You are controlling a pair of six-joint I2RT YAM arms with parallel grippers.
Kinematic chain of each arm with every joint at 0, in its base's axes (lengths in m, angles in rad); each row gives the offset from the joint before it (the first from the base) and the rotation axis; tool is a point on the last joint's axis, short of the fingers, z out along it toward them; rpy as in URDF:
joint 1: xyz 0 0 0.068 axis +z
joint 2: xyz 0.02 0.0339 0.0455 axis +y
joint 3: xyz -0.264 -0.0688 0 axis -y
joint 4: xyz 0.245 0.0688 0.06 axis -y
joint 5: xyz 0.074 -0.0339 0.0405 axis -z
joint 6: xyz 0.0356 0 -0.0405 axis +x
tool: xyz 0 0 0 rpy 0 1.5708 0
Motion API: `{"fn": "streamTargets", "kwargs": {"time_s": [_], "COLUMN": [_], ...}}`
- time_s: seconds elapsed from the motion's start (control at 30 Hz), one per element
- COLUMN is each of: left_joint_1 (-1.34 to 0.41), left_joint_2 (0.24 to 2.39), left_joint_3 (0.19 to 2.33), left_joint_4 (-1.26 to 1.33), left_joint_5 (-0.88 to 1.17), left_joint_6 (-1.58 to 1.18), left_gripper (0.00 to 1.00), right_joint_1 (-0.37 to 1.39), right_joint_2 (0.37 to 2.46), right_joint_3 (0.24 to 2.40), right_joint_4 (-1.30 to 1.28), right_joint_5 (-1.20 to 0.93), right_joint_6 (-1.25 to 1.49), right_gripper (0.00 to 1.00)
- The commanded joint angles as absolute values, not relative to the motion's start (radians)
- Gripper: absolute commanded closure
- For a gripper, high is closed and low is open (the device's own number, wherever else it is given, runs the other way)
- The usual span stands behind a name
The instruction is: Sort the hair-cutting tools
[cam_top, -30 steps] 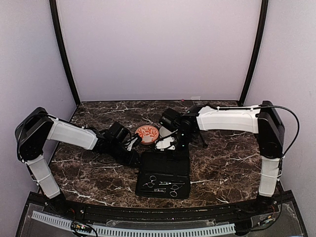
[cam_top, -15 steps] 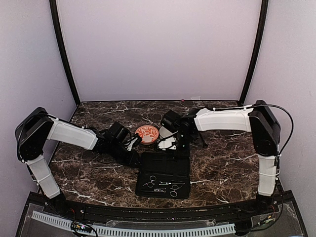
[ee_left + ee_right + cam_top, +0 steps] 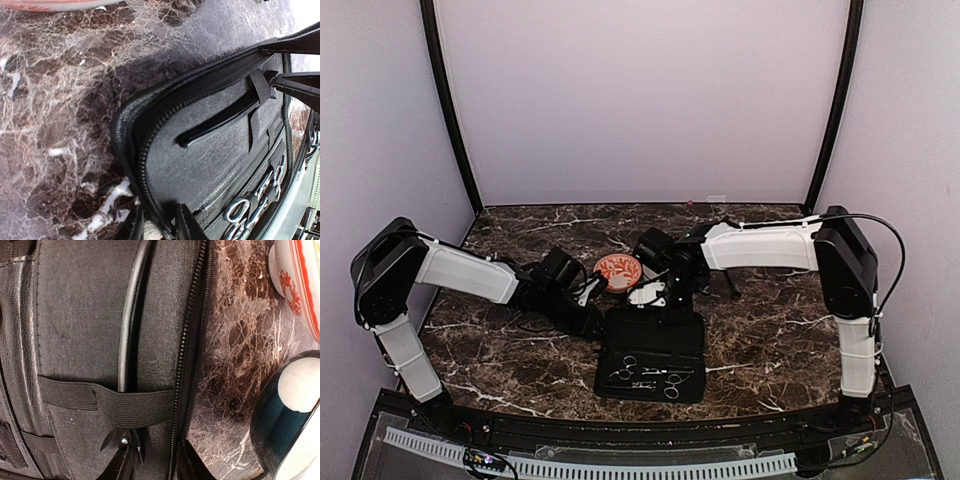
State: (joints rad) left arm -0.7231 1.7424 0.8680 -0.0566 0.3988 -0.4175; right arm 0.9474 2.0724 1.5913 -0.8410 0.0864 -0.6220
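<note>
The black case (image 3: 655,345) lies open at mid-table. Silvery scissors (image 3: 650,378) sit in its near half, and their ring handles (image 3: 240,212) show in the left wrist view. A slim dark stick (image 3: 131,315) is tucked under an elastic strap (image 3: 135,405) in the far half, also seen as the stick (image 3: 220,120). My left gripper (image 3: 159,227) is shut on the zipper rim at the case's left edge, near the fold. My right gripper (image 3: 155,465) straddles the far zipper rim (image 3: 670,302), part open.
An orange-patterned bowl (image 3: 618,268) stands just beyond the case, with a white bowl (image 3: 648,293) beside it, close to the right gripper. In the right wrist view the orange-patterned bowl (image 3: 295,285) and the white bowl (image 3: 299,382) border the case's rim. Dark marble table (image 3: 770,330).
My right arm has swung to the left along the case's far edge, with the gripper still on the rim. The left arm has not moved.
</note>
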Motion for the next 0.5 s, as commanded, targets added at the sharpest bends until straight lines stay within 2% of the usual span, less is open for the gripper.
{"fn": "streamTargets", "kwargs": {"time_s": [0.0,0.23,0.47], "left_joint_1": [-0.730,-0.729,-0.735], "left_joint_2": [1.730,1.699,1.678], "left_joint_3": [0.870,0.871,0.888], "left_joint_4": [-0.087,-0.098,-0.140], "left_joint_5": [0.380,0.364,0.314], "left_joint_6": [-0.400,-0.383,-0.355], "left_gripper": [0.78,0.78,0.68], "right_joint_1": [0.952,0.892,0.741], "right_joint_2": [2.043,1.895,1.832], "right_joint_3": [1.575,1.487,1.413], "right_joint_4": [-0.852,-0.857,-0.839], "right_joint_5": [0.087,0.069,0.028], "right_joint_6": [-0.600,-0.577,-0.536], "right_gripper": [0.72,0.70,0.69]}}
